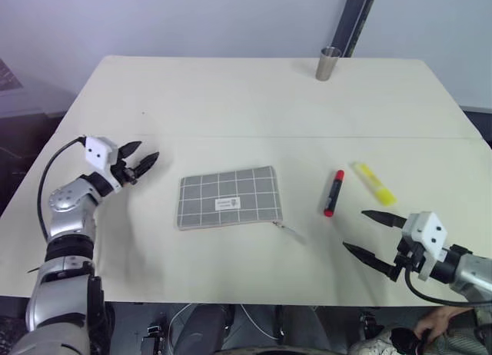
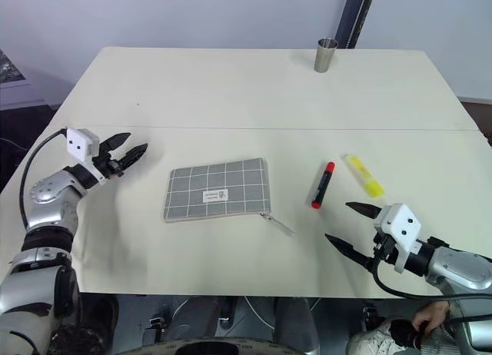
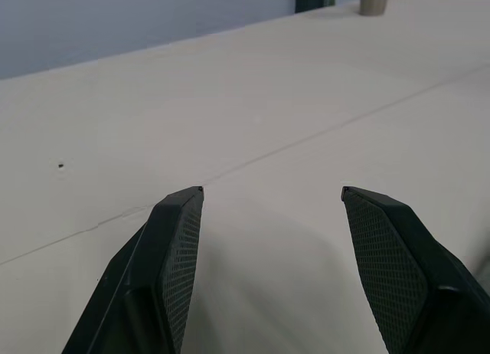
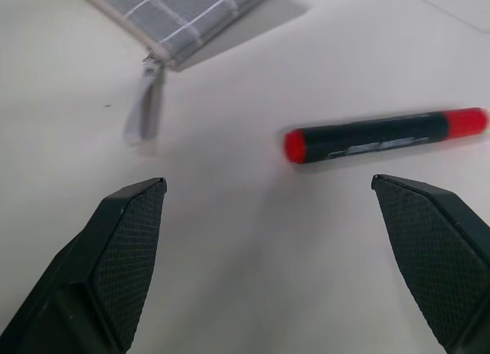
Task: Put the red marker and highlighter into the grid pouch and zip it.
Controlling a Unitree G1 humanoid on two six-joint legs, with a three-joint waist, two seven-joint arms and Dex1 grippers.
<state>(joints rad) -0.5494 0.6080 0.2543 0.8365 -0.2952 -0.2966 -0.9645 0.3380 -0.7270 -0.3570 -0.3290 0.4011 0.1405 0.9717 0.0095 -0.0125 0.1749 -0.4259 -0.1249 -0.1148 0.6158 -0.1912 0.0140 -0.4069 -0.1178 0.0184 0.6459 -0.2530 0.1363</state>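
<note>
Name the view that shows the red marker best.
The right wrist view: the red marker lies large between the open fingers, its label visible. Both eye views show it small but whole, between the grid pouch and the highlighter.

Grey grid pouch (image 1: 228,199) — white lines, black red marker (image 1: 334,192) — red ends, yellow highlighter (image 1: 373,183), cream table (image 1: 231,101)

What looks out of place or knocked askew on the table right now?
Nothing stands out. The grid pouch lies flat and intact, the red marker and highlighter rest apart beside it, and the metal cup stands upright at the far edge.
</note>
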